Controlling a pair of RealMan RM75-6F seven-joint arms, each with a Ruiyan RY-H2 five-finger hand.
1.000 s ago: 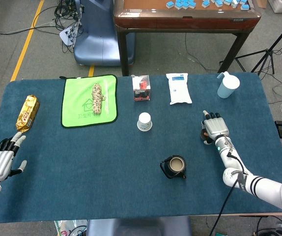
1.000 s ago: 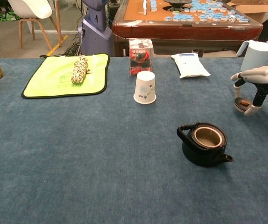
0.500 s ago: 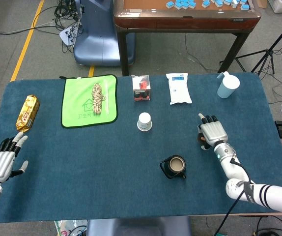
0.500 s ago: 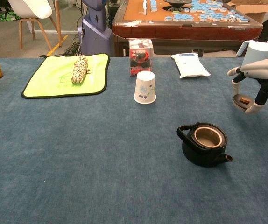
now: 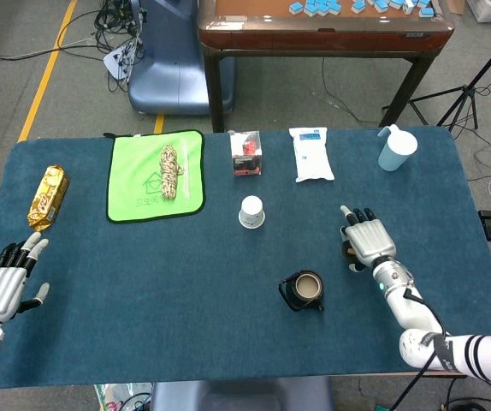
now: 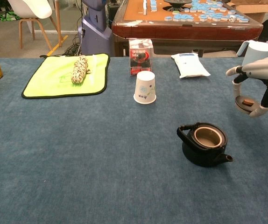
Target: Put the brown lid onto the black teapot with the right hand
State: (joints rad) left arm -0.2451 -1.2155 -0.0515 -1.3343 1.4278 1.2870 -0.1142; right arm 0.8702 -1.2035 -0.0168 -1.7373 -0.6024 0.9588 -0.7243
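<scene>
Near the front edge of the worktop (image 5: 186, 342), right of centre, the black teapot (image 6: 204, 144) stands open, its mouth uncovered. Beyond it toward the right edge, the right hand (image 5: 367, 241) hangs above the cloth, fingers (image 6: 267, 98) curled down around the brown lid (image 6: 247, 101); from overhead the hand's back hides the lid almost wholly. At the front left corner the left hand (image 5: 4, 281) hovers with fingers spread, holding nothing, its arm cut off by the frame. A white paper cup (image 6: 145, 87) stands upside down farther back.
</scene>
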